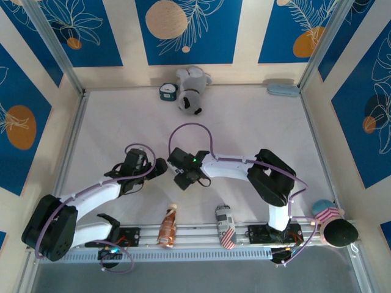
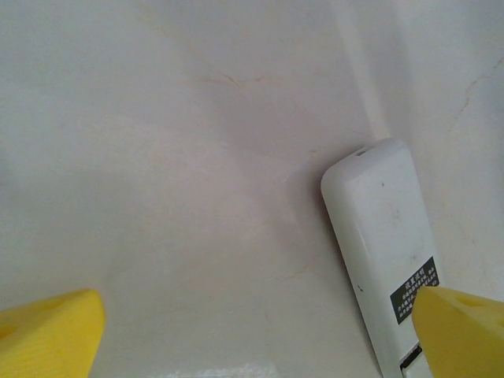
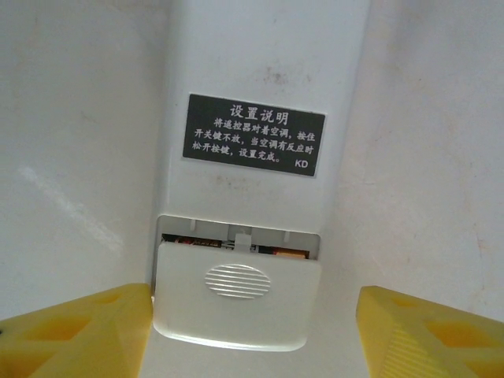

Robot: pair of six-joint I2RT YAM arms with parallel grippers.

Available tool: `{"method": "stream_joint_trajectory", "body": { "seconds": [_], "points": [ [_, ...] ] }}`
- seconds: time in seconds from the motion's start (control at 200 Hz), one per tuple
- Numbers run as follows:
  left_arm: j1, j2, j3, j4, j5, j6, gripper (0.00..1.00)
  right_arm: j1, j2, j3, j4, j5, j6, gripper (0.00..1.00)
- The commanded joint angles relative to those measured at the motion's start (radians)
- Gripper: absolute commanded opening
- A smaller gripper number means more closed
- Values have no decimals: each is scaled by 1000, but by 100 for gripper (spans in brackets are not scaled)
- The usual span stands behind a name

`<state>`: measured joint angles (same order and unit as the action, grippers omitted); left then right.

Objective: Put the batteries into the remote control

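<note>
You have open worktop (image 1: pixel 256 116) left, right and beyond the middle. At the middle it's tight: your left hand (image 1: pixel 157 169) and right hand (image 1: pixel 176 166) meet nose to nose over the remote control (image 3: pixel 260 79). Plush toy (image 1: pixel 191 91) and clock (image 1: pixel 167 92) stand at the back wall. Bottle (image 1: pixel 167 227) and can (image 1: pixel 225 226) lie along the near rail.
</note>
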<state>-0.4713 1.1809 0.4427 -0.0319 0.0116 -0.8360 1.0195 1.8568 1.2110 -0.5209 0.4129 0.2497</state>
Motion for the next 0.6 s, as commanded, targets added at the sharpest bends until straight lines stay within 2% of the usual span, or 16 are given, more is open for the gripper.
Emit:
{"method": "stream_joint_trajectory", "body": {
  "seconds": [0.0,0.31,0.4,0.595],
  "points": [
    [14,19,7,17,21,9,100,-6,-63,7,18,4,39,72],
    [13,52,26,26,36,18,100,-9,-158,-44,35,5,146,74],
    [13,67,49,18,39,39,100,-23,-199,-73,37,-27,277,71],
    [13,120,101,45,54,97,100,-41,-270,-166,32,-68,653,57]
  ]
}}
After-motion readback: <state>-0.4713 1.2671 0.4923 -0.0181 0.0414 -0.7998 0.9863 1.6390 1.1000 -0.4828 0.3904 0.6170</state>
